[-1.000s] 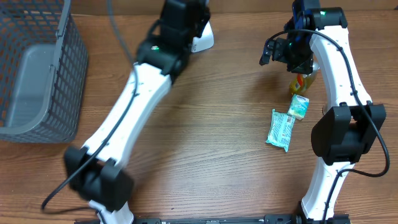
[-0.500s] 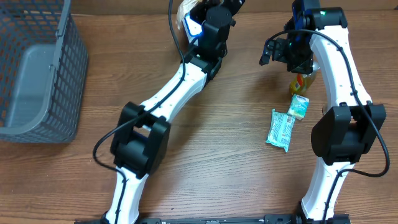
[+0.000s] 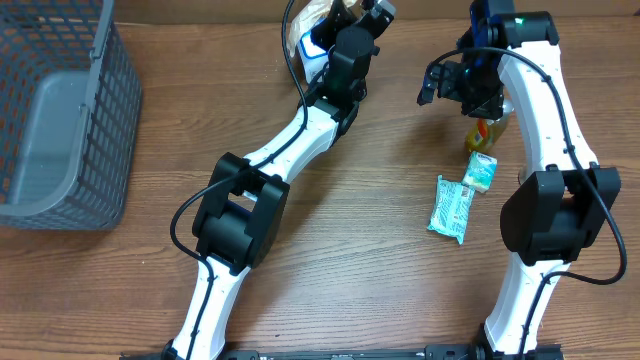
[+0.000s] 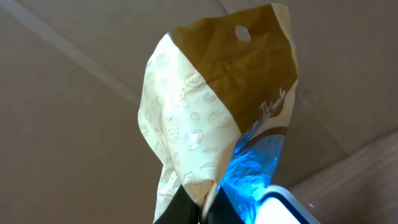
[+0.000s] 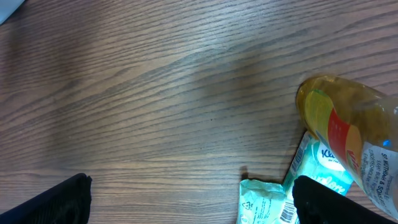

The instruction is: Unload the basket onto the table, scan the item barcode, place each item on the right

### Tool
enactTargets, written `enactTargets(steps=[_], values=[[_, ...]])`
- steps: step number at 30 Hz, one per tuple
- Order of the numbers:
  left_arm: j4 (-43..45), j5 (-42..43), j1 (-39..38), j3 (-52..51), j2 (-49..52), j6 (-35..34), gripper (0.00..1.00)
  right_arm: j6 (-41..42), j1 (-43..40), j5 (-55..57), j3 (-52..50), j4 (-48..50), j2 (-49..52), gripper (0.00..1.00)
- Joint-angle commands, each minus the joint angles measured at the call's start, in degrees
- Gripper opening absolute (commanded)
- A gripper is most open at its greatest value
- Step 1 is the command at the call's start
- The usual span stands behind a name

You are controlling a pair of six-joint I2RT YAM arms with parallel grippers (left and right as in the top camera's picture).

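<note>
Overhead and wrist views of two robot arms at a wooden table (image 3: 380, 250). The left arm reaches to the far edge, where the left gripper (image 4: 202, 208) is pinched tight on the bottom of a cream and brown packet (image 4: 205, 112), holding it upright in the air. A blue glow falls on the packet's lower right side, just above a white device (image 4: 289, 205) that is probably the scanner. The right gripper (image 5: 189, 199) hovers with its jaws wide and empty above a bottle (image 5: 348, 130) and two small tissue packs (image 3: 452, 208) lying near it. A grey basket (image 3: 60, 110) sits at the far left. The step in hand appears to be presenting the packet to the scanner. No barcode shows on the visible face, so the next move likely calls for turning the packet until the code meets the light.
</note>
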Motion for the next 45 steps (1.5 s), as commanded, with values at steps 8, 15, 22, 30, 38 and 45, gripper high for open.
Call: enactTargets(steps=[8, 15, 22, 30, 38, 45], values=[[-7.0, 1.2, 0.3, 0.9, 0.5, -17.7, 0.04, -0.3, -0.1, -0.3, 1.4, 0.2, -1.0, 1.0], [-6.9, 3.5, 0.3, 0.9, 0.5, -21.2, 0.04, -0.3, -0.1, -0.3, 1.4, 0.2, -1.0, 1.0], [-0.5, 7.4, 1.3, 0.9, 0.5, -15.4, 0.04, -0.3, -0.1, -0.3, 1.4, 0.2, -1.0, 1.0], [-8.4, 12.2, 1.4, 0.9, 0.6, -17.1, 0.04, -0.3, -0.1, -0.3, 1.4, 0.2, -1.0, 1.0], [-6.7, 13.2, 1.5, 0.9, 0.7, -22.2, 0.04, -0.3, -0.1, -0.3, 1.4, 0.2, -1.0, 1.0], [-3.5, 20.1, 2.9, 0.9, 0.7, -13.0, 0.05, -0.3, -0.1, -0.3, 1.4, 0.2, -1.0, 1.0]])
